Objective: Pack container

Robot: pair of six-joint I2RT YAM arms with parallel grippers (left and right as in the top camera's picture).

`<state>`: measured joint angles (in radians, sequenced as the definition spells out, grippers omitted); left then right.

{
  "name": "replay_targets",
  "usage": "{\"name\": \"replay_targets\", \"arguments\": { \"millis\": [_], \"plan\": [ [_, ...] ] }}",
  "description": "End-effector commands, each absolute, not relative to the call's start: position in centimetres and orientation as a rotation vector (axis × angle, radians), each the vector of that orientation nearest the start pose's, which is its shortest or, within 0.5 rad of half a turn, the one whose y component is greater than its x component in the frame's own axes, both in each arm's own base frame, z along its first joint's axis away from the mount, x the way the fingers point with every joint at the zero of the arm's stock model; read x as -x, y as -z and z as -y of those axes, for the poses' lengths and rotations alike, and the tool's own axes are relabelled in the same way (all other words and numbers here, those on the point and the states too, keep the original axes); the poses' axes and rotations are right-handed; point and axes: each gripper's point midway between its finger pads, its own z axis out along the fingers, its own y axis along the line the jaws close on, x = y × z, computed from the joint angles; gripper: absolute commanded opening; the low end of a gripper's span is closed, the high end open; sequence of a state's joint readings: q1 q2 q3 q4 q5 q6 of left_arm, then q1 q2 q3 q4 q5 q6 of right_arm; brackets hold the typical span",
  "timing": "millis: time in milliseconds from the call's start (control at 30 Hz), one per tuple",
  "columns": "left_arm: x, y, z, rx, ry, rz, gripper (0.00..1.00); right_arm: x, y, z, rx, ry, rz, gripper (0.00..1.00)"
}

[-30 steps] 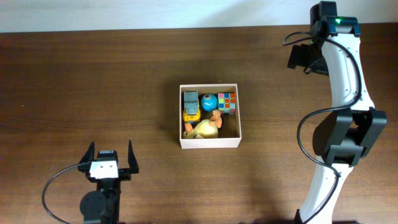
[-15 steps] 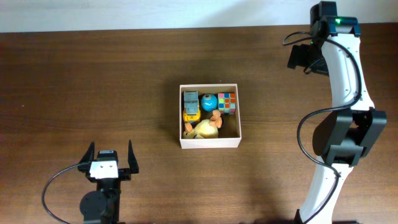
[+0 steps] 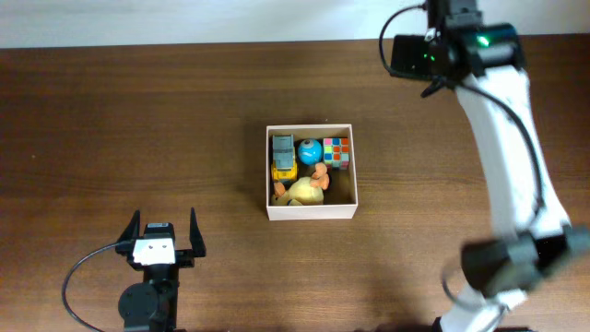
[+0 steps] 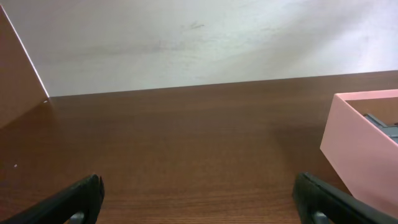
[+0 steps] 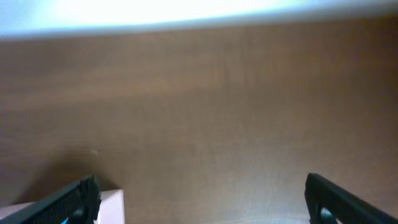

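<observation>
The container is a square white-walled box with a tan inside, at the table's middle. It holds a toy truck, a blue ball, a colour cube and a yellow plush duck. My left gripper is open and empty near the front left; its wrist view shows the container's wall at right. My right gripper is open and empty. It hovers at the far right, beyond the container. A white container corner shows by its left finger.
The dark wooden table runs to a pale wall at the far edge. The right arm's white links reach over the table's right side.
The right arm has swung its wrist to the left along the table's far edge, toward the container. The left arm and the toys have not moved.
</observation>
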<state>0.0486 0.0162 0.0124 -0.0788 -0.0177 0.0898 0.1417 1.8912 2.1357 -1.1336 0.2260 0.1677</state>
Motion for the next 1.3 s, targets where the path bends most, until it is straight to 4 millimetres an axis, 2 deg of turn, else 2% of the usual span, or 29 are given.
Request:
{"name": "replay_targets", "arguments": {
  "millis": [0, 100, 200, 367, 533, 733, 933, 1267],
  "plan": [
    [-24.5, -15.6, -1.5, -0.037, -0.134, -1.652, 0.99, -44.8, -32.9, -1.4, -0.038, 0.229, -2.335, 0.99],
    [-24.5, -15.6, -1.5, -0.037, -0.135, -1.652, 0.99, -42.7, -33.5, -1.0, -0.055, 0.189, -2.263, 0.99],
    [-24.5, -15.6, -1.5, -0.037, -0.134, -1.652, 0.99, -40.1, -32.9, -0.8, -0.057, 0.125, -2.194, 0.99],
    [-24.5, -15.6, -1.5, -0.037, -0.134, -1.652, 0.99, -35.6, -29.9, -1.0, -0.042, 0.036, -2.074, 0.99],
    [-24.5, -15.6, -1.5, -0.037, -0.134, -1.652, 0.99, -31.5, -26.0, -1.4, -0.015, -0.041, -1.958, 0.99],
    [-24.5, -15.6, -1.5, -0.037, -0.134, -1.652, 0.99, -27.6, -22.4, -2.1, 0.020, -0.098, -1.847, 0.99],
    [-24.5, -15.6, -1.5, -0.037, -0.135, -1.652, 0.99, -25.3, -19.5, -2.5, 0.043, -0.130, -1.787, 0.99],
    [-24.5, -15.6, -1.5, -0.037, -0.134, -1.652, 0.99, -24.2, -16.6, -2.9, 0.064, -0.154, -1.742, 0.99]
  ]
}}
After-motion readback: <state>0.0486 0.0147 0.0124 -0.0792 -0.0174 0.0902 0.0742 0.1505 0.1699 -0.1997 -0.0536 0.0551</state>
